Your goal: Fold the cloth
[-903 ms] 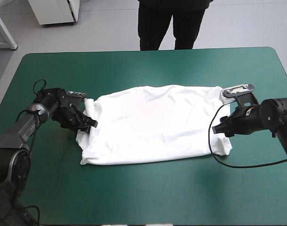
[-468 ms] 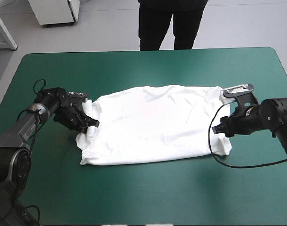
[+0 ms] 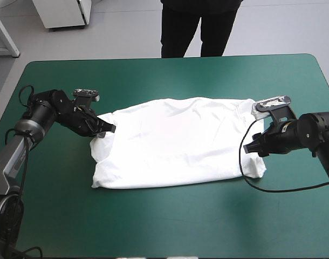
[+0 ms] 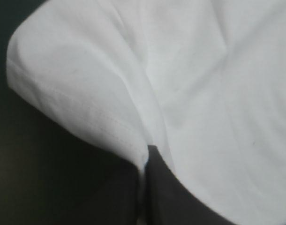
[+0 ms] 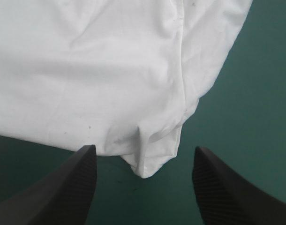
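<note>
The white T-shirt lies spread flat on the teal-green table, its length running left to right. My left gripper is shut on the T-shirt at its far left corner, where a sleeve fold is lifted a little. In the left wrist view the black fingers meet in a point at the left gripper, with the hemmed T-shirt pinched between them. My right gripper stands open at the shirt's right edge. In the right wrist view the right gripper is well above a corner of the T-shirt without touching it.
Teal-green cover shows on every side of the shirt, narrowest along the far side.
My left gripper has shut on the shirt's left sleeve and drawn it up and toward the far side; the bunched sleeve has pulled straighter. The right arm has not moved.
</note>
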`<action>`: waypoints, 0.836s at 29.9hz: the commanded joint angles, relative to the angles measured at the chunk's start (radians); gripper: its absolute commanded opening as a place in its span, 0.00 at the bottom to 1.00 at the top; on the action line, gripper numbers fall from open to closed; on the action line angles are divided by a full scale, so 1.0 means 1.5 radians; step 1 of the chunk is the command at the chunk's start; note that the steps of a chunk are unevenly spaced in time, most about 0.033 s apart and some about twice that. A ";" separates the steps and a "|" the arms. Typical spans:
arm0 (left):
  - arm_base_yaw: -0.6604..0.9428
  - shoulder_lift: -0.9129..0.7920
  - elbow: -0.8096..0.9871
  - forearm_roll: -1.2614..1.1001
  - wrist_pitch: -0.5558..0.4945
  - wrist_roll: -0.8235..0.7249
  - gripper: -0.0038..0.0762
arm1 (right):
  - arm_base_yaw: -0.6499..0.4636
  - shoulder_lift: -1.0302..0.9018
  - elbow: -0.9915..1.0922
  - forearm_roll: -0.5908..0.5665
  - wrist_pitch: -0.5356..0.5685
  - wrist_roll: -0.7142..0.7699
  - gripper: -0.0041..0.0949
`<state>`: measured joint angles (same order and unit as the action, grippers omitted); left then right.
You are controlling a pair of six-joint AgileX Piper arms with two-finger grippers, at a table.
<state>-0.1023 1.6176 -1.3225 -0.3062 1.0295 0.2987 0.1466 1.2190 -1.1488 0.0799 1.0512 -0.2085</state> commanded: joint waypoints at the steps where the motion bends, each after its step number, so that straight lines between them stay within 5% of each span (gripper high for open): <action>1: -0.031 -0.017 -0.021 -0.021 -0.019 0.002 0.02 | 0.001 -0.011 -0.022 0.001 -0.020 0.001 0.62; 17: -0.103 0.125 -0.021 -0.044 -0.076 0.003 0.02 | 0.001 -0.009 -0.022 -0.049 -0.022 0.027 0.62; 21: -0.103 0.117 -0.038 -0.049 -0.024 0.017 0.06 | 0.001 0.000 -0.022 -0.078 -0.025 0.049 0.62; 25: -0.103 0.092 -0.073 -0.046 0.057 0.017 0.21 | 0.001 0.014 -0.027 -0.085 -0.038 0.052 0.62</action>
<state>-0.2520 1.8365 -1.3716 -0.3442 1.0336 0.3228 0.1466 1.2494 -1.1497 -0.0288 1.0450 -0.1362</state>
